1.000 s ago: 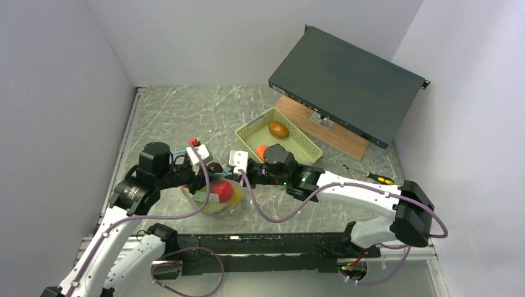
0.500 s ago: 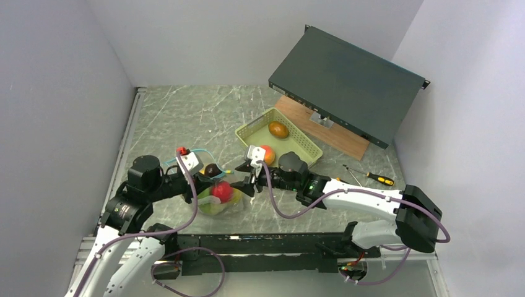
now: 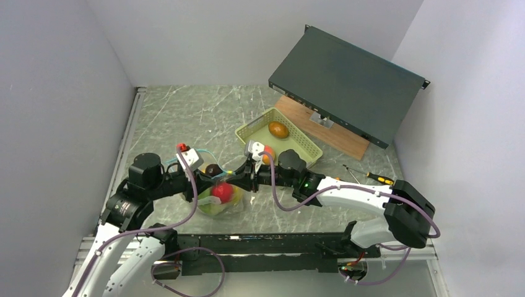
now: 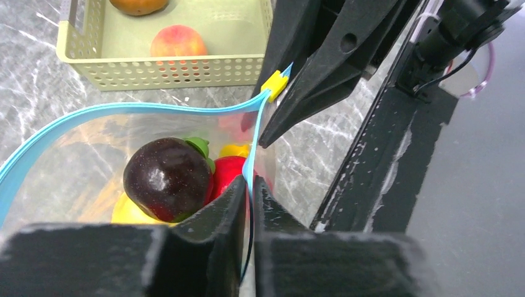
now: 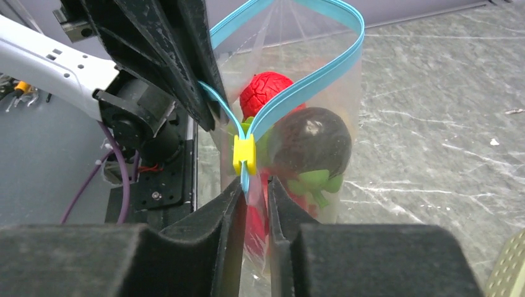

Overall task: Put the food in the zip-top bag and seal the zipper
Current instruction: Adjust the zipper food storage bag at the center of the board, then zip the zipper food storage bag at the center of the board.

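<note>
At the lower middle of the top view, the zip-top bag (image 3: pixel 213 207) sits on the table (image 3: pixel 186 117) between the two arms, with red and yellow-green food (image 3: pixel 223 192) inside; the wrist views show the grips closer up. In the left wrist view, the left end effector (image 4: pixel 249 185) is pinched tight on the teal zipper (image 4: pixel 93 112), with a dark purple fruit (image 4: pixel 166 179) just beyond. In the right wrist view, the right end effector (image 5: pixel 254 185) stands slightly parted astride that strip, just under the yellow slider (image 5: pixel 244 154); the bag mouth gapes. Farther up, the green basket (image 3: pixel 300 141) holds a brown fruit (image 3: pixel 278 130) and a peach (image 4: pixel 178 43); only the top view shows the screwdriver (image 3: pixel 377 178), at right.
</note>
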Robot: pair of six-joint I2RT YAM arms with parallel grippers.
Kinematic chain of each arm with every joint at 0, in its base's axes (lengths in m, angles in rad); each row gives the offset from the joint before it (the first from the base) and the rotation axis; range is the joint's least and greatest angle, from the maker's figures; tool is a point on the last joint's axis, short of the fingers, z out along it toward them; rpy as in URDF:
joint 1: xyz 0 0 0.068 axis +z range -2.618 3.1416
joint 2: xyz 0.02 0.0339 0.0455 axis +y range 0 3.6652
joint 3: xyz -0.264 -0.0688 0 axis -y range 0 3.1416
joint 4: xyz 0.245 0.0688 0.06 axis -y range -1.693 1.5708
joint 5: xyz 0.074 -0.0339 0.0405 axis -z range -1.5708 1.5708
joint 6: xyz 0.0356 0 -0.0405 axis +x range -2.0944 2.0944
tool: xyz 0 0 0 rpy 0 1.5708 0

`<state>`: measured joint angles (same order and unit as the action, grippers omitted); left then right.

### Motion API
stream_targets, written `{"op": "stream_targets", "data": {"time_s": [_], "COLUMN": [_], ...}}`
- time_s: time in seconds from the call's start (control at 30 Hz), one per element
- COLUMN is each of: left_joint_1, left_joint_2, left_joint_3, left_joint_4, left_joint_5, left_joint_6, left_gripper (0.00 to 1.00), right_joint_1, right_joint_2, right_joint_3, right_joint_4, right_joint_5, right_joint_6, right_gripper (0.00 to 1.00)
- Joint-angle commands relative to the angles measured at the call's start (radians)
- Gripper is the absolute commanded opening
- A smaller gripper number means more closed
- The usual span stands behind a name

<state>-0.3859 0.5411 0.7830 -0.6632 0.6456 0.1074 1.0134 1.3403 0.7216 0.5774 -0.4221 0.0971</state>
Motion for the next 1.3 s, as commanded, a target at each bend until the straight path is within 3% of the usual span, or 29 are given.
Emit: {"op": "stream_targets", "data": {"time_s": [0.0,0.07,0.13,0.23,0.33,0.37,0.5,0.77,1.1,1.27], "left_joint_1": [-0.004,-0.003,-0.004,-0.003,-0.014,-0.023,-0.072,-0.094,-0.094,-0.094], "left_joint_2": [0.036,0.061,0.086,0.13,0.189,0.2,0.184,0.163,0.218,0.217], "left_joint_3": [0.109,0.157,0.203,0.261,0.298,0.301,0.254,0.18,0.178,0.159], "left_joint_4": [0.01,-0.005,-0.011,-0.004,0.001,0.003,0.056,0.098,0.089,0.106], "left_joint_5": [-0.008,-0.011,-0.018,-0.027,-0.033,-0.04,-0.074,0.039,0.089,0.121], "left_joint_6": [-0.068,-0.098,-0.143,-0.153,-0.135,-0.126,-0.056,0.077,0.126,0.118], "left_gripper": [0.26,0.45,0.58,0.66,0.89,0.92,0.88,0.7,0.64,0.51], "right_joint_1": [-0.009,-0.011,-0.01,-0.01,-0.009,-0.009,-0.009,-0.01,-0.01,-0.01], "right_joint_2": [-0.006,-0.007,-0.001,0.02,0.018,0.015,-0.01,-0.01,-0.01,-0.01], "right_joint_3": [0.058,0.095,0.137,0.18,0.177,0.169,0.155,0.15,0.159,0.159], "right_joint_4": [0.045,-0.032,-0.118,-0.183,-0.189,-0.176,-0.178,-0.172,-0.189,-0.189], "right_joint_5": [-0.04,-0.059,-0.064,-0.085,-0.085,-0.078,-0.058,-0.08,-0.11,-0.108], "right_joint_6": [0.018,0.017,0.033,0.032,0.026,0.028,0.017,0.012,-0.002,-0.002], "right_gripper": [0.13,0.0,0.0,0.0,0.0,0.0,0.0,0.0,0.0,0.0]}}
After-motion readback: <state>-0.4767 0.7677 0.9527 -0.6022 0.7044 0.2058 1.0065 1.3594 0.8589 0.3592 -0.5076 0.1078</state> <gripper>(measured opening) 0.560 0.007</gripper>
